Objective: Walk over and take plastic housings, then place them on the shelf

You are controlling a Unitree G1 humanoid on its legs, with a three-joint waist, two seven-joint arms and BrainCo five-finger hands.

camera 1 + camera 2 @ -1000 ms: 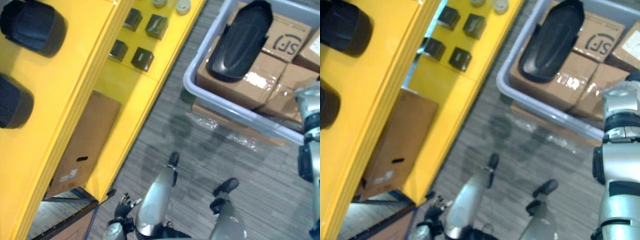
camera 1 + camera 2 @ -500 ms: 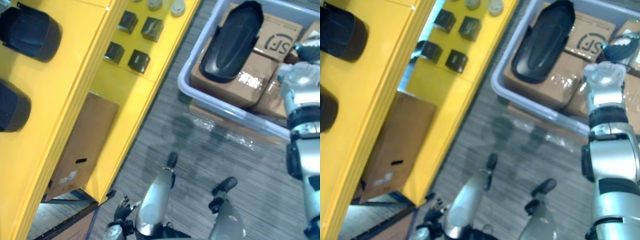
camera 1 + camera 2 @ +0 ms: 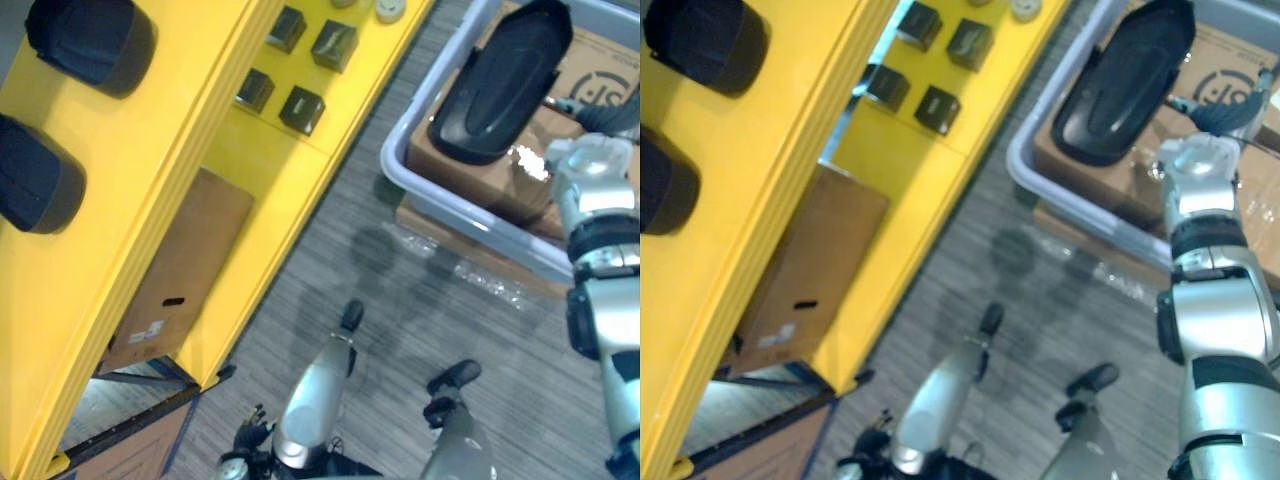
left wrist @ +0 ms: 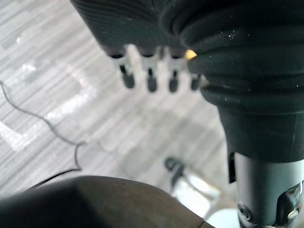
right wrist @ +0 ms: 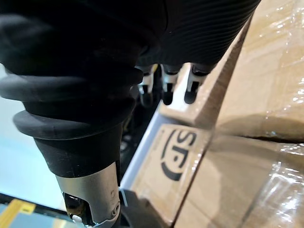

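A long black plastic housing [image 3: 510, 80] lies on taped cardboard boxes [image 5: 247, 142] inside a grey bin [image 3: 450, 205] at the upper right. Two more black housings [image 3: 95, 40] [image 3: 35, 185] sit on the top of the yellow shelf [image 3: 190, 150] at the left. My right hand [image 3: 1225, 105] reaches over the bin just right of the housing, apart from it. Its fingers [image 5: 166, 88] hang relaxed above a box and hold nothing. Low beside my body, my left hand [image 3: 245, 440] hangs over the grey carpet, its fingers [image 4: 149, 80] loose and empty.
Several small black boxes [image 3: 300, 108] and pale round parts [image 3: 390, 8] rest on a lower yellow shelf level. A flat cardboard carton [image 3: 180, 275] sits under the shelf. Grey carpet [image 3: 380, 270] runs between the shelf and the bin.
My right arm has risen from the right edge and stretched over the bin, next to the housing. The camera has shifted a little; the left hand stays low.
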